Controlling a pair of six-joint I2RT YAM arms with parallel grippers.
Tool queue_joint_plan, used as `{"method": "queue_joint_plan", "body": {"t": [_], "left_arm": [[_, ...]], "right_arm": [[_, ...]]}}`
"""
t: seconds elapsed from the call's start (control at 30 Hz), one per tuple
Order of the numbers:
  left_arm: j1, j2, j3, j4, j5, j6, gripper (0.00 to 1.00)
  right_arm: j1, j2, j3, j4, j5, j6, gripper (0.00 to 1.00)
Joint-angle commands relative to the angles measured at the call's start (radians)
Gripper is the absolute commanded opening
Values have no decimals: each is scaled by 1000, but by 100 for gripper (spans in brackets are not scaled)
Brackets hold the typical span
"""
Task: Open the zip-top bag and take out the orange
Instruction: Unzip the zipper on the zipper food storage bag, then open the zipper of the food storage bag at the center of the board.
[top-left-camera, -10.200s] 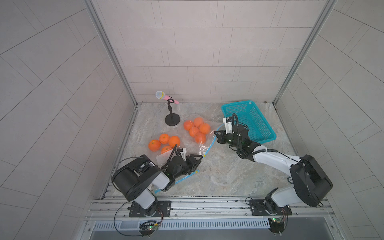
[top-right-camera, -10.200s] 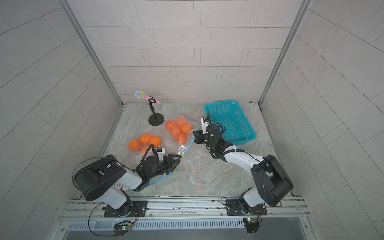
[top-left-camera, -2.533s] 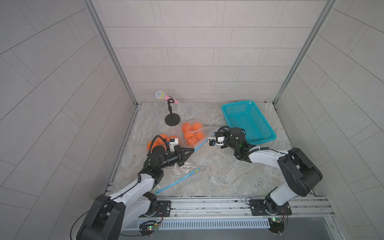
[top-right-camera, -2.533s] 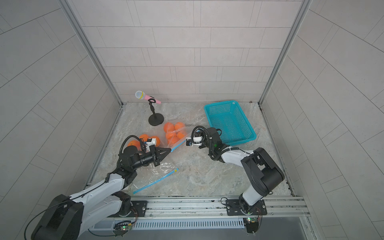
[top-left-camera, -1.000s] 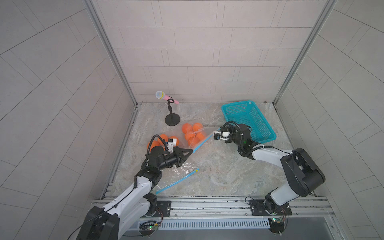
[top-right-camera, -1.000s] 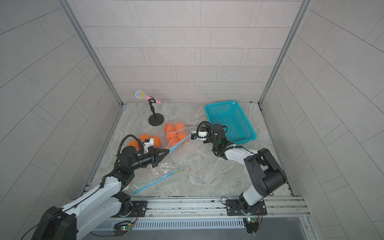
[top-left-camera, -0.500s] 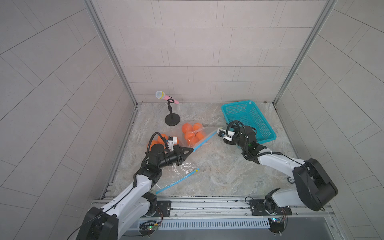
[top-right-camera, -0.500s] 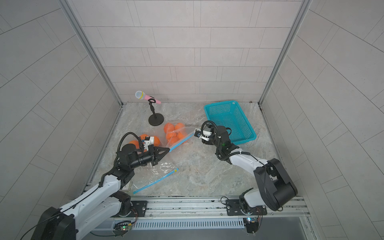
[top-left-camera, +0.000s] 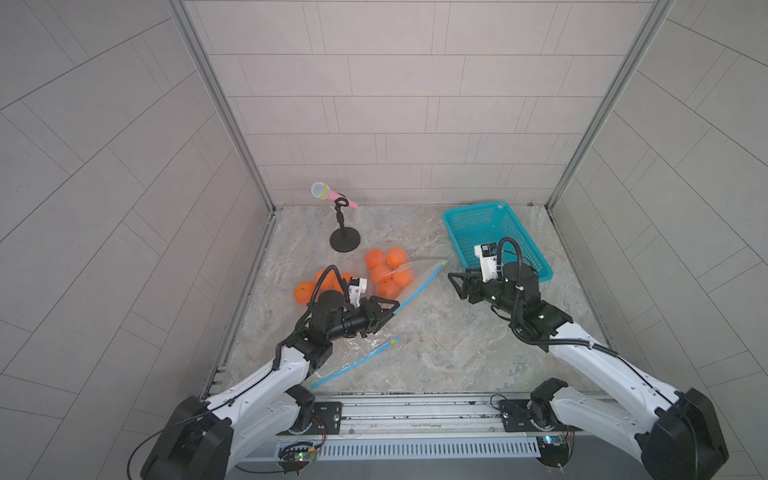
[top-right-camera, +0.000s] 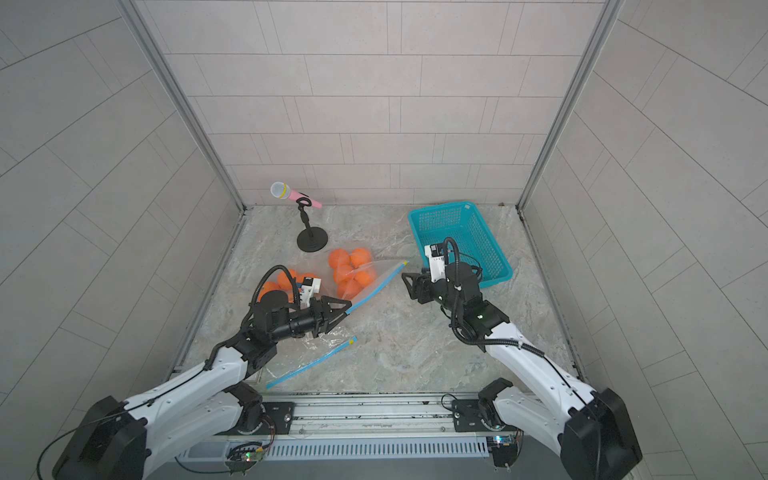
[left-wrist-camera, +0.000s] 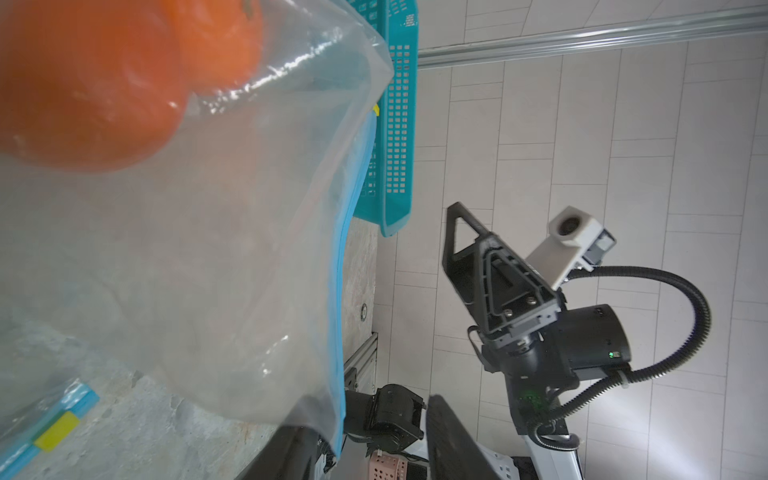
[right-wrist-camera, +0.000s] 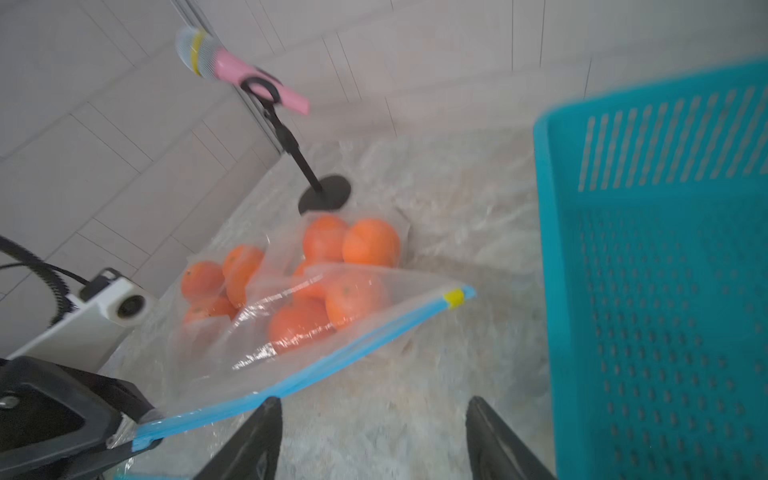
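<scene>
Nearest, a flat bag (top-left-camera: 357, 360) lies on the tabletop (top-left-camera: 436, 345), partly under the left arm (top-left-camera: 291, 365). Beyond it, the left gripper (top-left-camera: 392, 311) stands spread, the zip end of the bag (top-left-camera: 415, 275) lying at its tips. Several oranges (top-left-camera: 388, 270) sit inside this bag, at mid-tabletop. The right gripper (top-left-camera: 455, 284), spread and empty, hovers just beside the bag's slider end, apart from it. Farther back stand the basket (top-left-camera: 476, 207), on the right, and, farthest, the microphone (top-left-camera: 332, 194) on its stand (top-left-camera: 344, 241).

Bare marble (top-left-camera: 432, 332) separates right tool (top-left-camera: 456, 286) from zip-top bag (top-left-camera: 411, 280); the basket (top-left-camera: 455, 245) crowds that tool's side.
</scene>
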Motion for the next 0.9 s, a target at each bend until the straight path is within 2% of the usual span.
{"method": "queue_joint_plan", "body": {"t": [0.0, 0.1, 0.17, 0.2, 0.23, 0.27, 0.3, 0.4, 0.5, 0.6, 0.73, 0.87], "left_arm": [[-8, -38, 107, -234, 10, 152, 72], [-11, -114, 287, -696, -104, 427, 77], [-8, -165, 359, -872, -196, 512, 79], [-10, -191, 378, -916, -251, 530, 86], [-10, -219, 377, -920, -275, 525, 89], [-11, -223, 381, -926, -299, 523, 96], [-11, -204, 401, -944, -306, 541, 98], [-13, -128, 446, -960, -290, 587, 96], [-34, -83, 476, -962, -332, 627, 94], [-118, -15, 510, -926, -444, 687, 92], [-220, 183, 638, -949, -539, 783, 90], [-324, 366, 808, -1039, -697, 921, 90]], "right_arm": [[8, 71, -46, 47, -39, 237, 71], [8, 181, -66, 188, -114, 274, 72], [14, 229, -65, 225, -110, 266, 72], [16, 246, -68, 269, -130, 266, 71], [16, 251, -77, 308, -140, 267, 71], [19, 249, -85, 334, -129, 277, 71], [22, 249, -89, 345, -119, 279, 72], [19, 270, -92, 393, -124, 282, 72], [13, 334, -83, 408, -134, 272, 72], [-1, 433, -84, 552, -180, 320, 72], [8, 542, -41, 663, -215, 371, 70], [65, 503, 32, 467, -141, 254, 72]]}}
